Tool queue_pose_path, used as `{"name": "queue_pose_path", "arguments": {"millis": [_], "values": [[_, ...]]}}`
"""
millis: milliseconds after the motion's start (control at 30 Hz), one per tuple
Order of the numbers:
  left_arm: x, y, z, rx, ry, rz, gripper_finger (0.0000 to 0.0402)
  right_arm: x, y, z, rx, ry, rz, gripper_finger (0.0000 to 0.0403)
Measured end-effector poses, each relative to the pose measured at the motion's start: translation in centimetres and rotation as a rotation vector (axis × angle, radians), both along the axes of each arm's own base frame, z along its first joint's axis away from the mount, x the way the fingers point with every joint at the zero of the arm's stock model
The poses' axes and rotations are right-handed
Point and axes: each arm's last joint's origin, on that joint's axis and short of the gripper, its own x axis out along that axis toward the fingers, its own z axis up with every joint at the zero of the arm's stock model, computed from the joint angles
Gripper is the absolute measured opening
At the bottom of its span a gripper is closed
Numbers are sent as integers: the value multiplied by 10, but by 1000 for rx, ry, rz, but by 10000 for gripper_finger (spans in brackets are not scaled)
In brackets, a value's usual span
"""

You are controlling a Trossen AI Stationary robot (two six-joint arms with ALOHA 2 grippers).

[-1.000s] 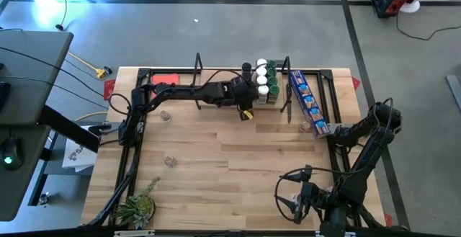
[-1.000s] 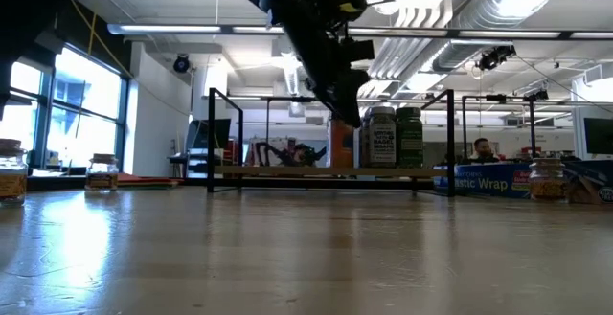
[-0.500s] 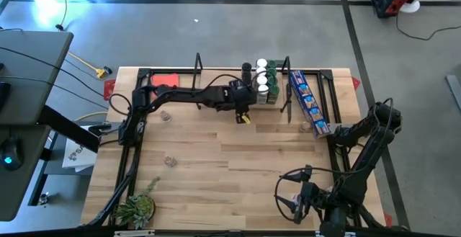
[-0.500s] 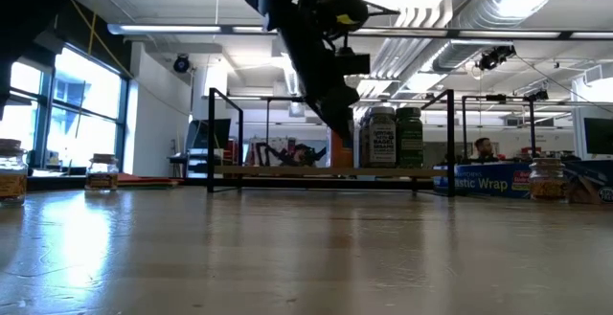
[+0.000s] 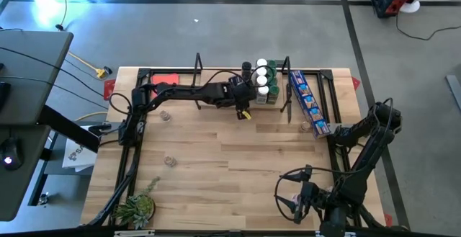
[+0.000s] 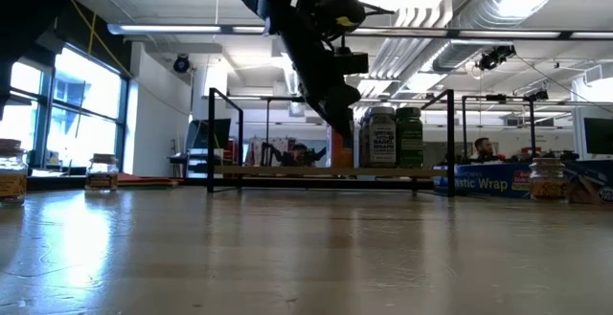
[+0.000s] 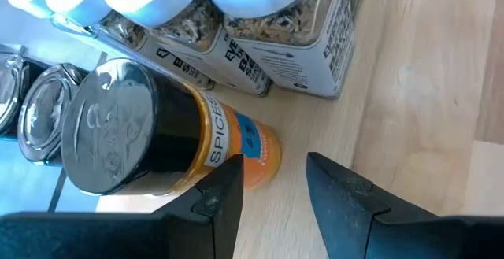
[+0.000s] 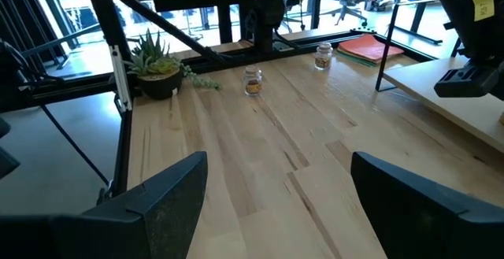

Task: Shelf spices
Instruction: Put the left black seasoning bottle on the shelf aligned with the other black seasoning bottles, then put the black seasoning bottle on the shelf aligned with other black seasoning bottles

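Left gripper (image 7: 272, 188) parted and empty at the shelf (image 5: 216, 93)
Black-lidded spice jar (image 7: 157, 133) stands at its 10 o'clock, white-capped jars (image 7: 260, 23) behind

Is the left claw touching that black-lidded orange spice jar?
Apart. The left wrist view shows the left gripper open, bare wood between its fingers, the orange jar outside them.
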Motion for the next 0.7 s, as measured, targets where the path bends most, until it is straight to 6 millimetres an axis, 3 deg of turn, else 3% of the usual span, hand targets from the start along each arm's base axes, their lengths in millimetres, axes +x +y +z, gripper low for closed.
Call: {"name": "queue_pose_path", "arguments": {"millis": [167, 367, 500, 700], "values": [[3, -19, 3, 6, 31, -33, 135, 0, 0, 0, 0, 0, 0, 309], [-6, -76, 23, 0, 95, -139, 135, 0, 0, 0, 0, 0, 0, 309], [-33, -117, 51, -21, 155, -185, 135, 0, 0, 0, -3, 2, 0, 309], [-96, -189, 96, -108, -1, -222, 135, 0, 0, -1, -4, 3, 0, 309]]}}
